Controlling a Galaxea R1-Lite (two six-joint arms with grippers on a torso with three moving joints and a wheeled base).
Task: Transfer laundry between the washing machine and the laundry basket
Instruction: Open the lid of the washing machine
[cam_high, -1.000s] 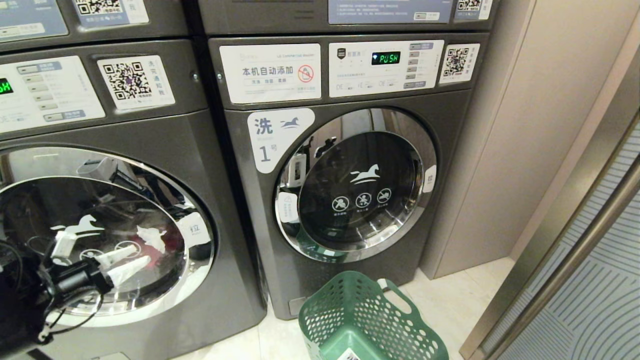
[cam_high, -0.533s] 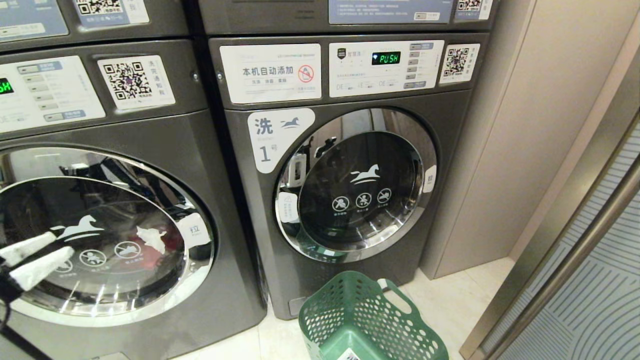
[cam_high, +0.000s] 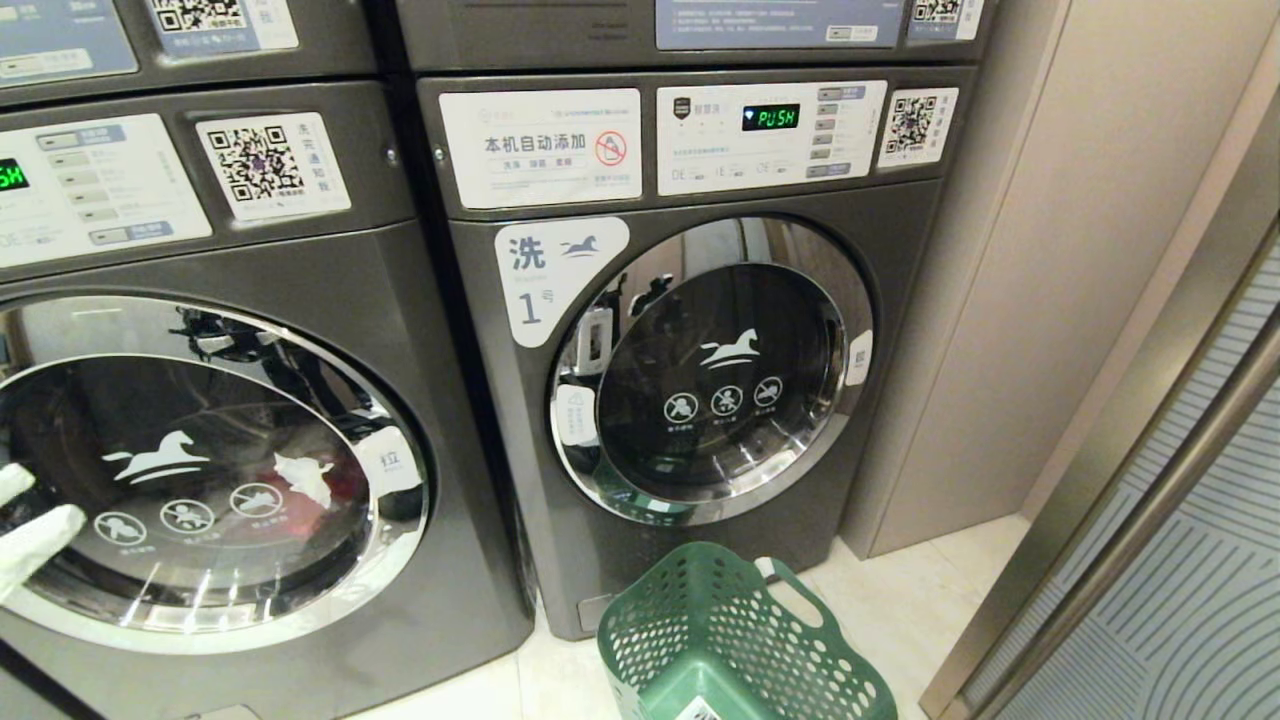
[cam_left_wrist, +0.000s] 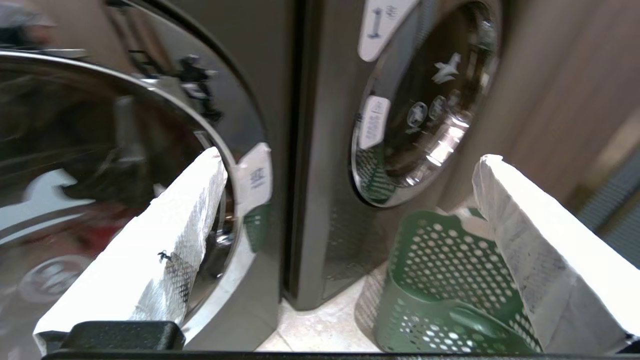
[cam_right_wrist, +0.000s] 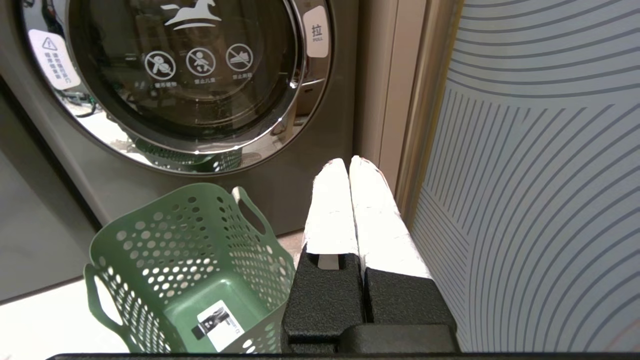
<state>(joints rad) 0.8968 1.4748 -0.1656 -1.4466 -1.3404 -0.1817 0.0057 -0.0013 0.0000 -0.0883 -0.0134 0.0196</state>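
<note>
Plainly, the transfer had barely begun. The washing machine marked 1 (cam_high: 690, 360) stood with its round door (cam_high: 712, 368) shut, the display above reading PUSH, and through the dark glass no laundry could be made out in the drum. The green laundry basket (cam_high: 735, 640) sat on the pale floor just in front of that machine, below the door, and it was empty apart from a label on its bottom, as the right wrist view showed (cam_right_wrist: 195, 280).

The neighbouring washing machine (cam_high: 220, 450) to the robot's left was also closed; something white and red showed behind its glass, though whether that was clothing or a reflection could not be told.

The left gripper (cam_high: 20, 525) was only just visible at the left edge of the head view, in front of the left-hand machine's door, its white-wrapped fingers (cam_left_wrist: 165, 245) spread wide and holding nothing. The right gripper (cam_right_wrist: 350, 200) hung low beside the basket, near the striped panel (cam_right_wrist: 540, 175), its fingers pressed together on nothing.

By my reading, no garment had yet changed places. Everything remained: a door had to be pulled open by its handle side, the laundry found, gripped, and carried between drum and basket.
</note>
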